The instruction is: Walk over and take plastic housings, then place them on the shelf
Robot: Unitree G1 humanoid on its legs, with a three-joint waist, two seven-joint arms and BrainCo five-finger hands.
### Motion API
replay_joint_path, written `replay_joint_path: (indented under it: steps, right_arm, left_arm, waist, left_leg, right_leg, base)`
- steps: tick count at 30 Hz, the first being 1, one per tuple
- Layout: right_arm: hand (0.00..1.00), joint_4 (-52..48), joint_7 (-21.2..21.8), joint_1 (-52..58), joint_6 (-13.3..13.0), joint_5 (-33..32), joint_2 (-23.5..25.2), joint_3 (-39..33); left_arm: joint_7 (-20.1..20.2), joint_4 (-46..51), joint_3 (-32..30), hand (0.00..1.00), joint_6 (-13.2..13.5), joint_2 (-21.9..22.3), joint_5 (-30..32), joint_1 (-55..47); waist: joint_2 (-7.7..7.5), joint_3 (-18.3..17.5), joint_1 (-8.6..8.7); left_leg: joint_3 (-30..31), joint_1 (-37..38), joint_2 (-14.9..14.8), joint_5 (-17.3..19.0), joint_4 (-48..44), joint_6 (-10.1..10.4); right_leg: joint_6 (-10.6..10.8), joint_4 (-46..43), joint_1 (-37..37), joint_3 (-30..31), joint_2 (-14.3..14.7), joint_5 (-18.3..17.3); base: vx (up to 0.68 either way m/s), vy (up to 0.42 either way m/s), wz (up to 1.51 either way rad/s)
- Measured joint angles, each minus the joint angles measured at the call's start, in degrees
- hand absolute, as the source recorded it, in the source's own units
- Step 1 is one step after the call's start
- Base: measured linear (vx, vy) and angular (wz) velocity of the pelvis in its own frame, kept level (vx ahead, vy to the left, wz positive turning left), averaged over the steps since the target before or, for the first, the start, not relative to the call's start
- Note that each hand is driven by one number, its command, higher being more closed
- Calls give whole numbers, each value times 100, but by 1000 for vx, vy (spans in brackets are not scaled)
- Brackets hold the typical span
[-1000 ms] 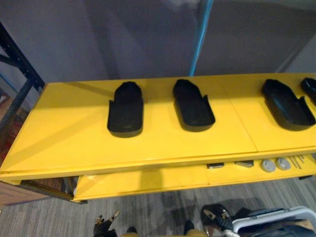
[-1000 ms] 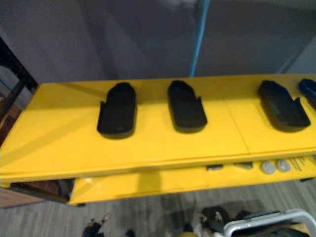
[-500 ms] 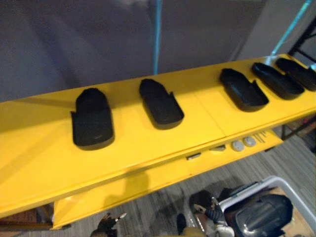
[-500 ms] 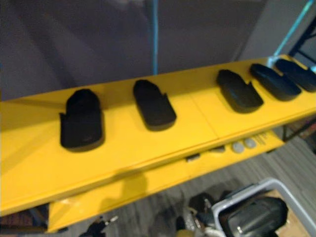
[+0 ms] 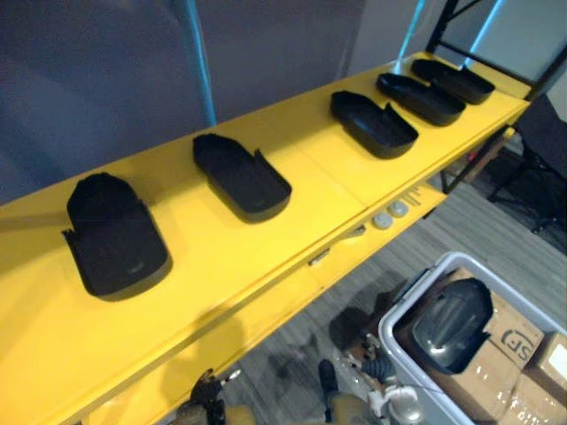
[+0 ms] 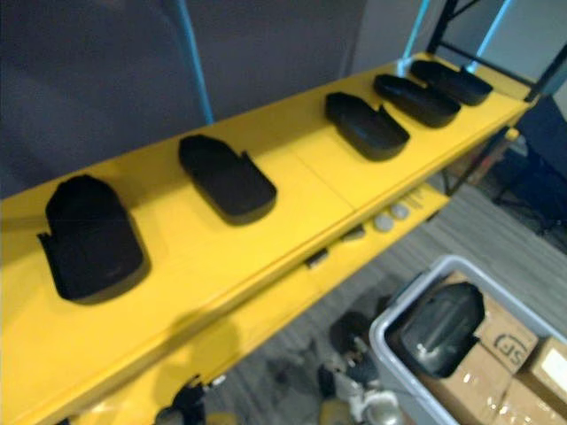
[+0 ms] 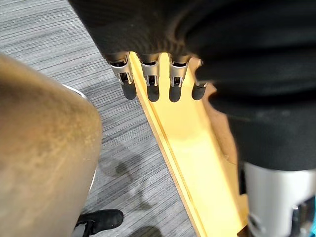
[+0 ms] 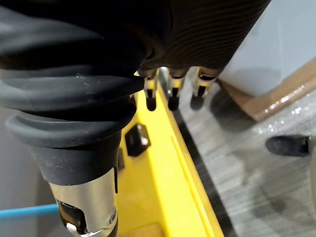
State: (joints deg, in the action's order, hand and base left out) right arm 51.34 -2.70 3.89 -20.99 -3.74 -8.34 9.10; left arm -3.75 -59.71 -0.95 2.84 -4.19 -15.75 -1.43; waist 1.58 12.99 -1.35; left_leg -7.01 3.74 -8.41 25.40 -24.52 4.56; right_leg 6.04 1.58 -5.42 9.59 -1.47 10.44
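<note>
Left robot hand: look at the left wrist view and you find the left robot hand (image 7: 149,81) hanging slack, fingers straight and holding nothing. Yellow shelf board lies past most of the fingertips.
Right robot hand: the right robot hand (image 8: 171,94) is the same, with loose, straight fingers and nothing in its grasp. It hangs beside the shelf's yellow front edge.
Hands in the head views: both sit low at the bottom edge, in front of the shelf and below its top board.
Bin: a pale grey bin (image 5: 449,259) stands on the robot's right, near the right robot hand.
Housing in bin: one dark binned housing (image 5: 447,323) lies inside — cardboard boxes (image 5: 523,341) show within the rim beside it.
Shelf: the yellow shelf (image 5: 204,266) runs from the near left away to the far right, against a grey wall.
Housings on shelf: five black plastic housings lie in a row on the top board, none touching. They are the first housing (image 5: 115,239), second housing (image 5: 241,175), third housing (image 5: 372,122), fourth housing (image 5: 420,96) and fifth housing (image 5: 452,80). The first two are well apart — the last three sit closer together.
Lower board: a lower board (image 5: 283,297) juts out under the top one, and you can see two small silver discs (image 5: 390,215) on it.
</note>
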Motion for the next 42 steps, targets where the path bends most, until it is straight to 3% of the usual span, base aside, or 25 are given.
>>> replay_joint_path:
  steps: [2, 6, 8, 9, 11, 14, 17, 19, 20, 21, 22, 23, 24, 25, 26, 29, 32, 34, 37, 42]
  right_arm:
    - [0, 46, -60, -45, -1, -46, -35, -2]
    - [0, -281, -348, 15, -66, -996, 33, -243]
    - [0, -819, -500, 451, -237, -1152, 173, -517]
    - [0, -1206, -502, 805, -300, -1140, 212, -549]
    - [0, -1410, -470, 1157, -294, -977, 251, -496]
    - [0, -1411, -441, 1221, -351, -887, 297, -490]
    - [0, -1295, -501, 1111, -472, -706, 299, -464]
    - [0, -1204, -661, 1031, -525, -528, 300, -421]
    - [0, -1201, -832, 921, -529, -496, 284, -370]
    - [0, -1196, -974, 839, -548, -482, 237, -307]
    - [0, -1171, -1057, 787, -543, -452, 185, -301]
    - [0, -1166, -1187, 677, -515, -385, 168, -311]
    - [0, -1153, -1307, 678, -514, -350, 163, -364]
    - [0, -1151, -1372, 696, -514, -329, 164, -369]
    - [0, -1170, -1475, 655, -514, -290, 179, -359]
    - [0, -1222, -1802, 256, -535, -218, 135, -394]
    - [0, -1342, -2172, -60, -563, -23, 18, -500]
    - [0, -1578, -2486, -354, -703, 295, -23, -470]
    - [0, -2079, -2915, -552, -1031, 556, -16, -467]
    - [0, -3118, -3449, -935, -1261, 845, -75, -496]
  left_arm:
    - [6, 8, 5, 0, 42, 23, 16, 37]
    - [-57, 68, -15, 0, 36, 0, 353, 154]
    - [-25, 249, -35, 0, 34, -19, 581, 133]
    - [-31, 362, -68, 0, 35, -41, 701, 113]
    - [-100, 496, -121, 0, 33, -80, 673, -1]
    - [-182, 429, -293, 0, -3, -135, 589, -86]
    - [-200, 431, -348, 0, -39, -185, 548, -164]
    - [-159, 452, -496, 0, -42, -246, 550, -274]
    - [-117, 394, -623, 0, -76, -343, 553, -320]
    - [-12, 242, -721, 0, -150, -323, 554, -360]
    - [39, 208, -742, 0, -196, -279, 555, -418]
    - [145, 225, -751, 0, -204, -218, 558, -516]
    - [231, 231, -704, 0, -198, -261, 558, -539]
    - [270, 228, -680, 0, -202, -301, 554, -575]
    - [307, 225, -693, 0, -206, -415, 551, -601]
    - [421, 227, -672, 0, -124, -391, 474, -490]
    - [376, 234, -640, 0, 249, -375, 249, -318]
    - [241, 238, -531, 0, 614, -451, -43, -211]
    - [135, 226, -498, 0, 1047, -523, -187, -104]
    - [15, 278, -243, 0, 1544, -595, -115, -29]
  waist:
    - [78, 99, 20]
    - [132, 471, 60]
    - [57, 563, 73]
    - [-81, 607, 92]
    - [-214, 505, 125]
    - [-184, 485, 220]
    - [-157, 465, 215]
    - [-205, 436, 208]
    - [-274, 411, 139]
    - [-192, 398, 69]
    - [-63, 345, 44]
    - [32, 364, 143]
    - [4, 381, 163]
    - [-26, 369, 143]
    - [-105, 357, 78]
    - [-201, 536, 54]
    - [-163, 1011, 90]
    - [-322, 1352, 24]
    - [-501, 1455, -44]
    - [-543, 1488, -112]
  left_leg:
    - [88, -25, -2, 2, -30, 3]
    - [517, -98, -51, 327, -664, -132]
    - [414, -101, -108, 544, -1127, -121]
    - [284, -128, -69, 588, -1285, -174]
    - [-91, -169, -120, 505, -1233, -317]
    - [-655, -94, -388, 213, -919, -347]
    - [-1256, 98, -494, -269, -244, -310]
    - [-1437, 10, -485, -416, -169, -279]
    - [-1331, -67, -364, -444, -191, -315]
    - [-1032, -197, -311, -548, -91, -496]
    - [-940, -194, -427, -553, 83, -505]
    - [-1044, -150, -504, -712, 336, -157]
    - [-1096, -152, -469, -814, 414, -76]
    - [-1124, -168, -481, -837, 390, -36]
    - [-1123, -266, -499, -903, 403, 79]
    - [-1102, -500, -543, -1150, 598, 267]
    - [-839, -860, -738, -1089, 275, 316]
    - [-718, -1090, -741, -976, 39, 331]
    - [-531, -1383, -624, -955, 5, 364]
    - [-385, -1587, -460, -1002, -31, 321]
  right_leg:
    - [4, -40, 0, -45, 1, -29]
    - [87, -704, -97, -136, 138, -195]
    - [145, -845, -77, -120, 199, -178]
    - [216, -800, -57, -121, 139, -88]
    - [-299, -767, -232, -591, -22, -635]
    - [-358, -1793, -553, -1192, -44, -757]
    - [-591, -2347, -370, -1608, -197, -962]
    - [-618, -2395, -159, -1792, -432, -771]
    - [-508, -2063, -146, -1806, -334, -703]
    - [-518, -1564, -141, -1812, -193, -410]
    - [-481, -1194, -103, -1722, -100, -212]
    - [-723, -1678, -185, -1942, -219, -711]
    - [-681, -2511, -282, -2188, -625, -1225]
    - [-645, -2561, -229, -2293, -790, -1198]
    - [-343, -2267, -238, -2279, -720, -1133]
    - [-243, -1344, -170, -2389, -472, -1088]
    - [-333, -1193, -389, -2291, -139, -946]
    - [-402, -1302, -751, -2052, -27, -949]
    - [-412, -1028, -1006, -2107, -31, -761]
    - [-532, -573, -1040, -2224, -72, -169]
  base:
    - [-9, -30, 18]
    - [-85, 33, -1]
    - [-207, 108, -42]
    - [-250, 124, -53]
    - [-243, 107, -81]
    - [-170, 96, -100]
    - [-5, 9, -100]
    - [223, -67, -103]
    - [36, -215, -138]
    - [-38, -258, -151]
    - [115, -173, -116]
    - [206, -65, -60]
    - [245, -15, -42]
    - [56, -109, -46]
    - [-8, -226, -61]
    - [-110, -275, -53]
    - [-221, -198, -42]
    - [-246, -94, -65]
    - [-149, -34, -50]
    - [-2, -1, -16]
